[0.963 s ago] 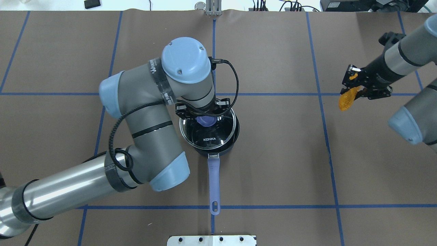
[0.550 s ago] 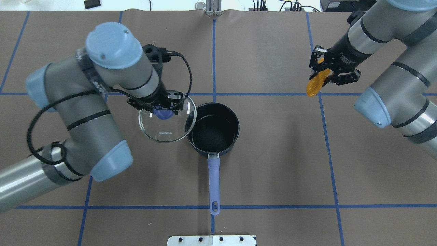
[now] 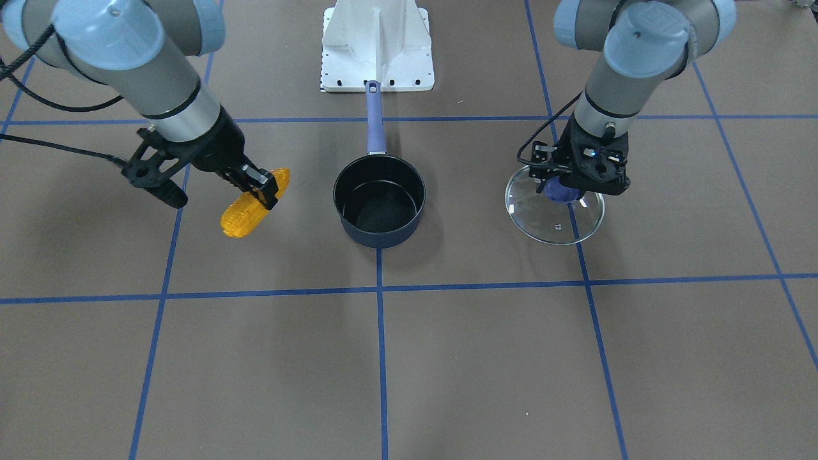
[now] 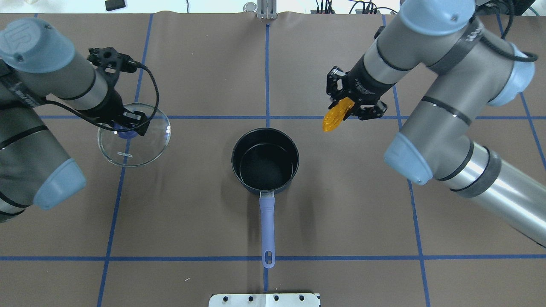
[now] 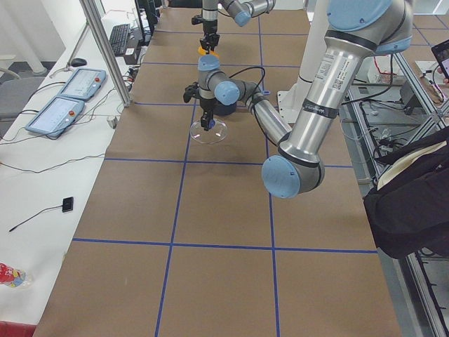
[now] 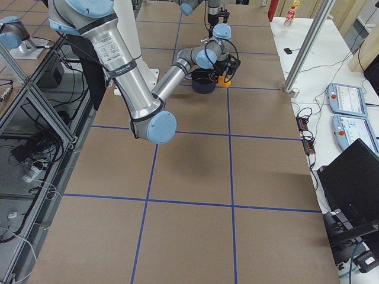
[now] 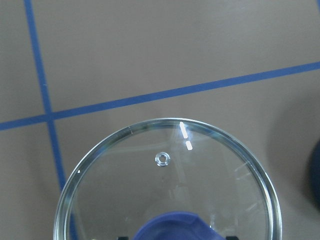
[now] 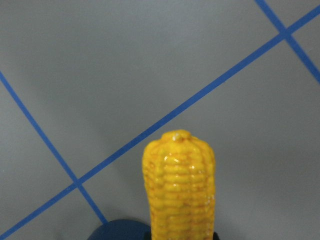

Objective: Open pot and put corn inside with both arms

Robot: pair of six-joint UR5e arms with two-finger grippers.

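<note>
The dark navy pot stands open at the table's middle, its periwinkle handle toward the robot; it also shows in the front view. My left gripper is shut on the blue knob of the glass lid and holds it off to the pot's left; the lid fills the left wrist view. My right gripper is shut on the yellow-orange corn, held in the air behind and to the right of the pot. The corn also shows in the front view and the right wrist view.
The brown table cover carries blue tape grid lines. The white base mount sits in front of the pot's handle. Cables and a metal post line the far edge. Pendants and a keyboard lie on the side bench.
My left arm lifted the lid off the pot and carried it far left. My right arm brought the corn leftward, closer to the pot.
</note>
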